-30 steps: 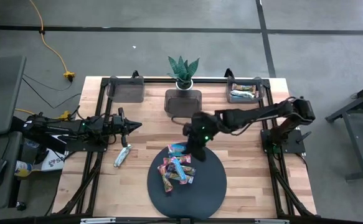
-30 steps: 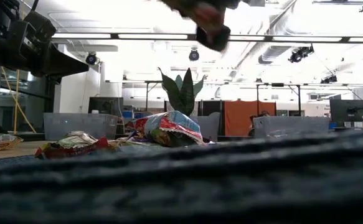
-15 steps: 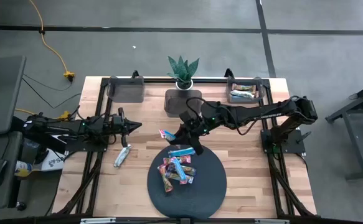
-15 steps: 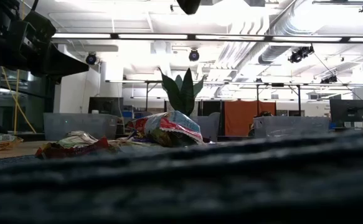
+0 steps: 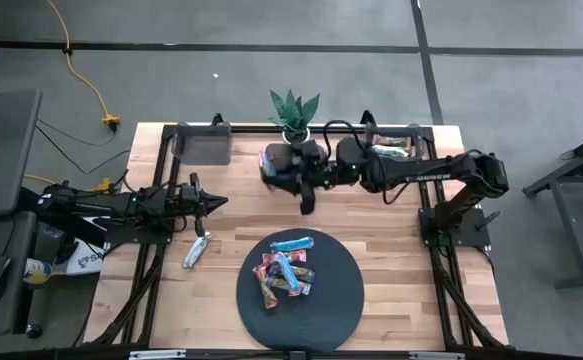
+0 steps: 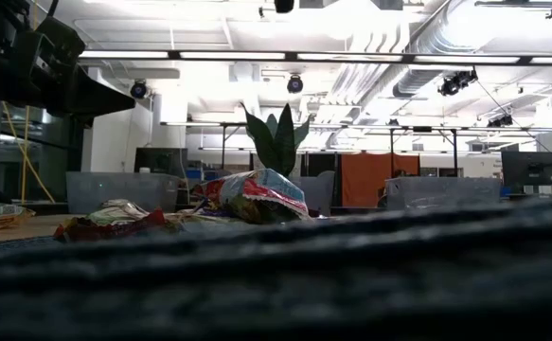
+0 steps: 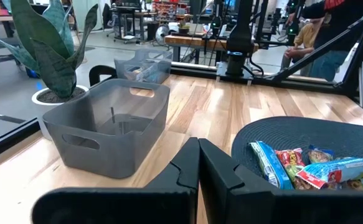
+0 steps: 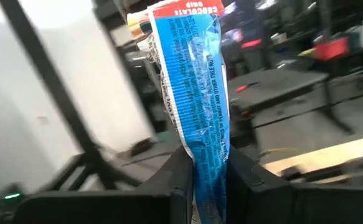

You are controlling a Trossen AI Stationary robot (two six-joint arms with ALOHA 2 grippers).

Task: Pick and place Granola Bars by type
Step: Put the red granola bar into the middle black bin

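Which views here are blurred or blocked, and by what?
Low view: a defocused dark mat edge fills the lower half, ceiling lights glare. Right wrist view: background smeared, only the blue bar in the right gripper is sharp. High and left wrist views look clear.

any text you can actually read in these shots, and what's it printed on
'CHOCOLATE' reads cleanly on the held bar's red band.
Blue and red wrapped granola bar held in the right gripper: dark print runs along it, readable in part: 'PEANUT AND OTHER TREE NUTS'.
Shiny wrapped bars on the round dark mat: print too small.
No other signs or labels readable.
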